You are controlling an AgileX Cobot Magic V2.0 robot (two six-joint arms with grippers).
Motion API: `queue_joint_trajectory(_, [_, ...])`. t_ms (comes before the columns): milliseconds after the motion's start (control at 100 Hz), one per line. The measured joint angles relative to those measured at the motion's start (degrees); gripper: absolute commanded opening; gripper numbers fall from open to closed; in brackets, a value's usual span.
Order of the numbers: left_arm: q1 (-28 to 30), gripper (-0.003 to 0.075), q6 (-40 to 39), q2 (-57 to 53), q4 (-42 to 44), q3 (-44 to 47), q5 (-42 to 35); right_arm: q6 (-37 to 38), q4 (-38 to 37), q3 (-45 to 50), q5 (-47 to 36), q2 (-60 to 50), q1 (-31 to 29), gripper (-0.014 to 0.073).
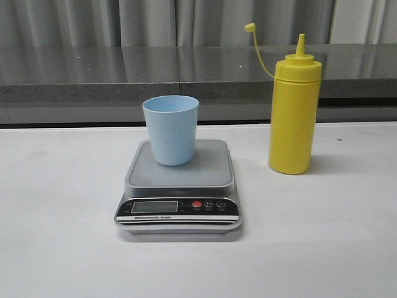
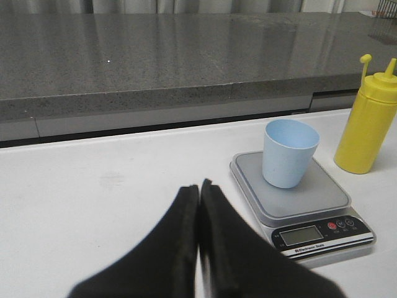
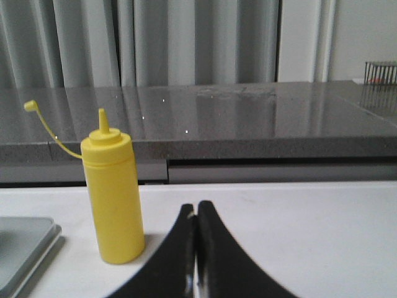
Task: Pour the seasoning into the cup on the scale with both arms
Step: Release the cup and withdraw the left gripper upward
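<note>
Table (image 1: 56,248) is white and wide, and three things stand on it. The scale (image 1: 178,186) sits in the middle, close to the near edge. It is flat and grey, with a black front strip. That strip has a little screen, one red button and two dark buttons. The cup (image 1: 171,129) stands upright on the scale's grey top, toward the far part of it. The cup is pale blue and its mouth is open to the top.

The yellow bottle (image 1: 294,112) stands upright on the table to the right of the scale, near it but not touching. It has a pointy nozzle on top. A small cap (image 1: 250,27) hangs on a thin yellow string, up and to the left of the nozzle, so the nozzle is uncovered.

The left pincer (image 2: 199,185) is closed, with its two black fingers pressed together and nothing between them. It is over the table to the left of the scale. The right pincer (image 3: 196,208) is closed too and holds nothing. It is to the right of the bottle, apart from it.

A long grey ledge (image 1: 124,74) runs behind the table, with pale curtains (image 1: 93,22) behind that.
</note>
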Motion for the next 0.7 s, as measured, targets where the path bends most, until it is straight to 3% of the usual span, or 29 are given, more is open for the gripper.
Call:
queue_joint_trajectory(270, [0.0, -0.0020, 0.0, 0.0, 0.0, 0.0, 0.0, 0.0, 0.0, -13.1, 13.5, 11.3, 0.0, -0.0068])
queue_joint_trajectory(470, [0.0, -0.0020, 0.0, 0.0, 0.0, 0.0, 0.0, 0.0, 0.2, -19.1, 15.8, 25.2, 0.0, -0.0047])
queue_joint_trajectory(560, [0.0, -0.0020, 0.0, 0.0, 0.0, 0.0, 0.0, 0.0, 0.6, -20.3, 14.5, 30.5, 0.0, 0.0083])
queue_joint_trajectory(700, [0.0, -0.0020, 0.0, 0.0, 0.0, 0.0, 0.0, 0.0, 0.6, -20.4, 8.4, 37.0, 0.0, 0.0442])
